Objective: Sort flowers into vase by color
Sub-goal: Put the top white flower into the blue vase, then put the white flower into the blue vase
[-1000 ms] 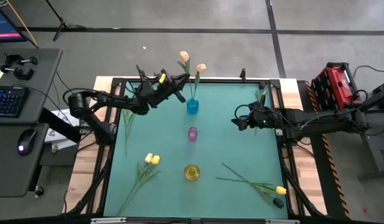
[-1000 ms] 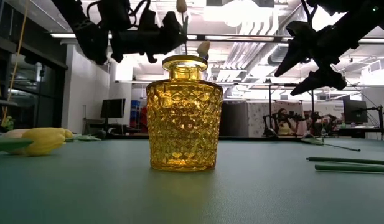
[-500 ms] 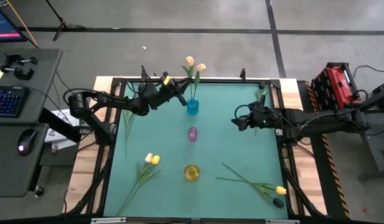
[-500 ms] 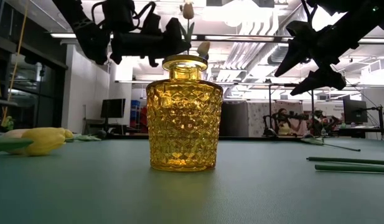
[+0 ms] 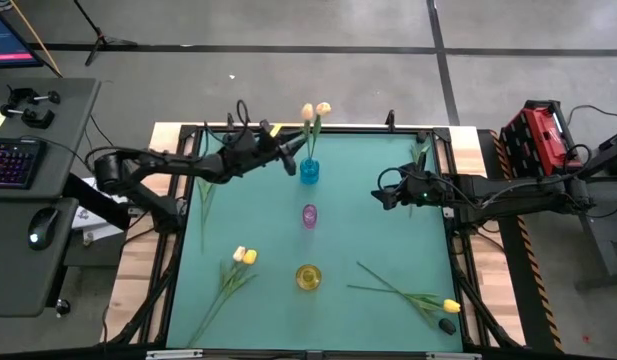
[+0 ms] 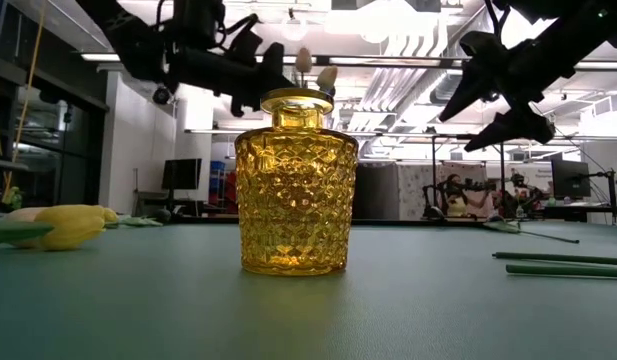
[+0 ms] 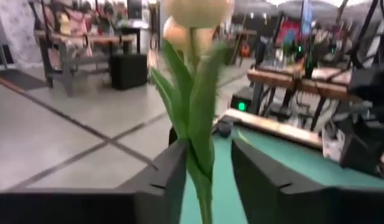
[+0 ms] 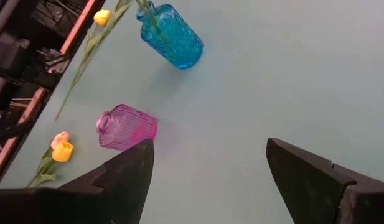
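Note:
Two peach-cream tulips (image 5: pixel 315 110) stand with their stems in the blue vase (image 5: pixel 309 171) at the table's far middle. My left gripper (image 5: pixel 290 161) is beside that vase, on its left, and open. In the left wrist view its fingers stand on either side of one tulip's leafy stem (image 7: pixel 200 155), with a gap on one side. My right gripper (image 5: pixel 379 196) hangs open and empty over the right half of the table. A pink vase (image 5: pixel 309 214) and a yellow vase (image 5: pixel 308 277) stand nearer. Yellow and cream tulips (image 5: pixel 243 256) lie near left. A yellow tulip (image 5: pixel 451 305) and a dark one (image 5: pixel 446 325) lie near right.
Green stems lie along the left edge (image 5: pixel 205 192) and at the far right corner (image 5: pixel 420 152). A black frame rims the table (image 5: pixel 188 130). The teal surface between the vases and my right gripper is bare. A desk with a keyboard stands to the left.
My left gripper has moved down. The peach tulip with it has swung in beside the other tulip and sunk lower, so its head now sits level with that one. My right arm has kept still.

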Available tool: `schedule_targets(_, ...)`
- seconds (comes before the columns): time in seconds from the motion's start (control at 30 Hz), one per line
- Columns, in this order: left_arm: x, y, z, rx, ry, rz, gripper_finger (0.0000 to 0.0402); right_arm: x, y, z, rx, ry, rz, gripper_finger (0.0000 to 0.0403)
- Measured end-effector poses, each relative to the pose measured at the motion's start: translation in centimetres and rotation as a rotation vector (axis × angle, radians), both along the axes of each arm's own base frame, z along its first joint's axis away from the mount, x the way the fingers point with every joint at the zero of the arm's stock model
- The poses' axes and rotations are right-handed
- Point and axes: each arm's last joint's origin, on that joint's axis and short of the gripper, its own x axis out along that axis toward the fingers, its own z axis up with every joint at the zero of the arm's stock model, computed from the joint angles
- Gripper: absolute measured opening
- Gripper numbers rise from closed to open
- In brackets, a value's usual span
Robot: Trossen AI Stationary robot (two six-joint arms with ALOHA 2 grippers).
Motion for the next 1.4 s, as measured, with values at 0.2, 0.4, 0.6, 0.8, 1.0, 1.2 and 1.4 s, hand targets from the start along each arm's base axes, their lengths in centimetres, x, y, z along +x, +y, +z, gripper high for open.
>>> schedule_targets(0.2,-2.1,-0.8,1.4,-0.048,0.125,-0.003,0.0195,0.1,0.0,0.1,0.000,-0.009,0.000,0.0298)
schedule_targets(0.4,-5.3,-2.4,3.1,-0.103,0.246,-0.034,0.0229,0.1,0.0,0.1,-0.001,-0.010,0.000,0.0298)
schedule_targets(0.6,-8.4,-5.2,3.4,-0.333,0.356,-0.155,0.0232,0.1,0.0,0.1,0.002,-0.010,0.004,0.0298)
schedule_targets(0.8,-10.0,-9.2,1.9,-0.658,0.518,-0.199,0.0231,0.1,0.0,0.1,0.004,-0.011,0.005,0.0298)
schedule_targets(1.0,-11.1,-14.3,0.3,-0.958,0.732,-0.217,0.0230,0.1,0.0,0.1,0.005,-0.011,0.005,0.0298)
schedule_targets(1.2,-13.3,-19.0,-1.0,-1.220,0.965,-0.063,0.0220,0.1,0.0,0.1,0.004,-0.010,0.005,0.0298)
schedule_targets(1.4,-14.0,-23.5,-2.5,-1.319,1.062,0.045,0.0214,0.1,0.0,0.1,0.003,-0.010,0.006,0.0298)
